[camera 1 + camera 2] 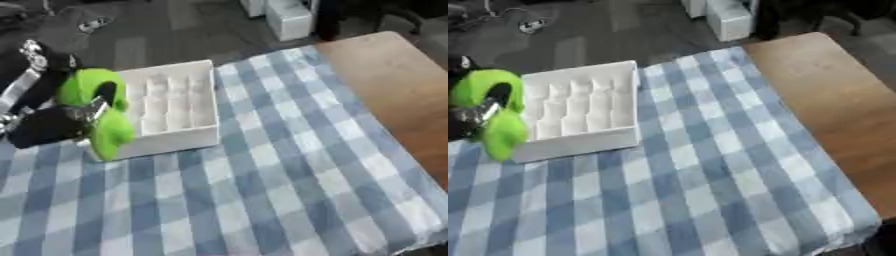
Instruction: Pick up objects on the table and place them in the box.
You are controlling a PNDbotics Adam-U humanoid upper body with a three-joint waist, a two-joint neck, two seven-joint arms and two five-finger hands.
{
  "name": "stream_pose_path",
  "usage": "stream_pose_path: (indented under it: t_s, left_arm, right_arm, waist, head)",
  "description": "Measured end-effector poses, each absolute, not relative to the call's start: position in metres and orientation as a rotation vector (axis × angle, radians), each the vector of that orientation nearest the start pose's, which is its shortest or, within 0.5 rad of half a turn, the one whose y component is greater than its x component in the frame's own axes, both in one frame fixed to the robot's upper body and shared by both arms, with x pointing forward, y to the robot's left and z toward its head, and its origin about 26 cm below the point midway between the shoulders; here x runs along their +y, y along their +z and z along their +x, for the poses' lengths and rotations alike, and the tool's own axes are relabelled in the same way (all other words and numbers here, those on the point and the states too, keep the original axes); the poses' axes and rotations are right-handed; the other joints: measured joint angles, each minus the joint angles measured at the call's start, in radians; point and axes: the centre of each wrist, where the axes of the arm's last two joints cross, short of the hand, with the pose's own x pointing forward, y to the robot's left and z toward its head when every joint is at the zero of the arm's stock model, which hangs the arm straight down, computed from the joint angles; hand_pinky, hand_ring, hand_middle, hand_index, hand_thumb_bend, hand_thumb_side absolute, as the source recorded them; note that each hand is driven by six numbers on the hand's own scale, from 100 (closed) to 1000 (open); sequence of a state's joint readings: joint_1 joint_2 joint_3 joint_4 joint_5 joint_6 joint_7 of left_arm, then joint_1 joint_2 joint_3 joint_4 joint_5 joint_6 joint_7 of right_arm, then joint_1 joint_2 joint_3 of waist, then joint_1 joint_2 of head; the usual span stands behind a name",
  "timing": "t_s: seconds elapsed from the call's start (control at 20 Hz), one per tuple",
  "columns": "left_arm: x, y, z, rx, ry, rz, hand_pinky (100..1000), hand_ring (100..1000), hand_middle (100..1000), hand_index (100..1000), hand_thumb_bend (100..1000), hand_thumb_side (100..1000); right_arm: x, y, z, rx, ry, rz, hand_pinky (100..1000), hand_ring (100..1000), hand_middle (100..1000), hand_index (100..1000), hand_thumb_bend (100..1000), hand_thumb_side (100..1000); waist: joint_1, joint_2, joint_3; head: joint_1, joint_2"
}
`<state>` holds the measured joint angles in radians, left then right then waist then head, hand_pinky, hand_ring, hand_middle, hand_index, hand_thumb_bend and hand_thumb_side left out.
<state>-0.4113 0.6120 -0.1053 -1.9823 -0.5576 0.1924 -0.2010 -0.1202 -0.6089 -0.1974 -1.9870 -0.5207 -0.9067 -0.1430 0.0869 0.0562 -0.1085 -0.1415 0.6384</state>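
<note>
At the box's (175,102) left edge, over the checked counter (289,190), the left robot hand (61,122) has its fingers curled round a green toy (96,107). It droops below the grip: soft, light, unlikely to break. Mid-body is probably the best hold. Right robot hand unseen.

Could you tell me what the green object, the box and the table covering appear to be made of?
Green object: likely soft plush or foam; matte, limp in the left robot hand. Box: probably rigid white plastic; smooth moulded dividers. Table covering: blue-and-white checked cloth, draped over wood.
</note>
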Motion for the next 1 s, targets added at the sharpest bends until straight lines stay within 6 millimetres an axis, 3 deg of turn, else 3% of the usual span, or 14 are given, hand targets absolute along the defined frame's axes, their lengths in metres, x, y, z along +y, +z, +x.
stream_pose_path:
  t_s: [0.25, 0.5, 0.75, 1.0]
  left_arm:
    - [0.269, 0.256, 0.310, -2.003, -1.016, 0.974, 100, 100, 100, 289, 162, 569]
    - [0.271, 0.258, 0.332, -2.095, -0.991, 1.016, 100, 100, 100, 270, 199, 554]
    - [0.283, 0.245, 0.369, -2.112, -1.094, 1.057, 100, 100, 100, 247, 241, 526]
    - [0.306, 0.223, 0.401, -2.126, -1.205, 1.102, 100, 100, 100, 236, 262, 515]
  right_arm:
    - [-0.360, 0.208, 0.272, 3.237, 0.005, -0.061, 434, 553, 567, 664, 120, 1000]
    - [-0.360, 0.209, 0.272, 3.239, -0.008, -0.067, 434, 553, 568, 662, 119, 1000]
    - [-0.357, 0.211, 0.274, 3.231, -0.012, -0.088, 438, 555, 568, 658, 119, 1000]
    - [-0.354, 0.215, 0.277, 3.215, -0.002, -0.116, 437, 554, 571, 662, 120, 1000]
  waist:
    - [0.000, -0.001, 0.000]
    - [0.003, -0.001, -0.008]
    - [0.008, 0.000, -0.023]
    - [0.013, 0.013, -0.043]
  head:
    - [-0.009, -0.008]
    - [-0.005, -0.006]
    - [0.024, -0.006]
    - [0.038, -0.010]
